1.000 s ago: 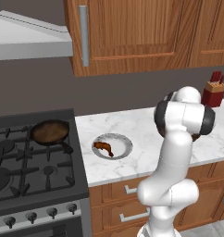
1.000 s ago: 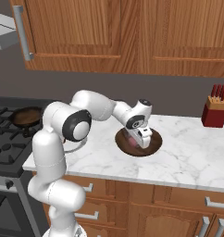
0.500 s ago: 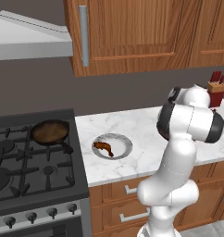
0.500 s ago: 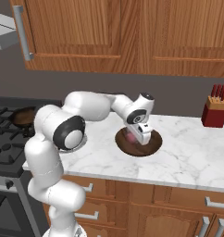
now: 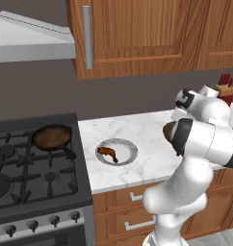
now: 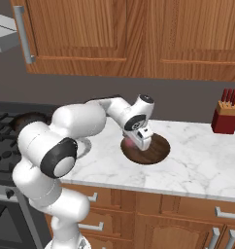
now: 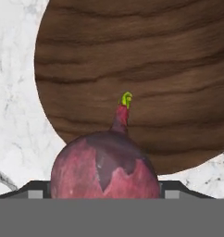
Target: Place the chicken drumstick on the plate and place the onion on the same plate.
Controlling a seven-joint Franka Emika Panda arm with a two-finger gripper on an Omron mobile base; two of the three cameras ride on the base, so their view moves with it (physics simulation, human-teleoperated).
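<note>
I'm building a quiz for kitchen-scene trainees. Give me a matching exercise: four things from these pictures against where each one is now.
Things:
1. chicken drumstick
2. onion
3. skillet
4. knife block

Places:
A. on the stove
B. between the jaws of the gripper, above the round wooden board
C. on the plate
D. on the counter's far right, by the wall

Pairs: 1-C, 2-B, 3-A, 4-D
</note>
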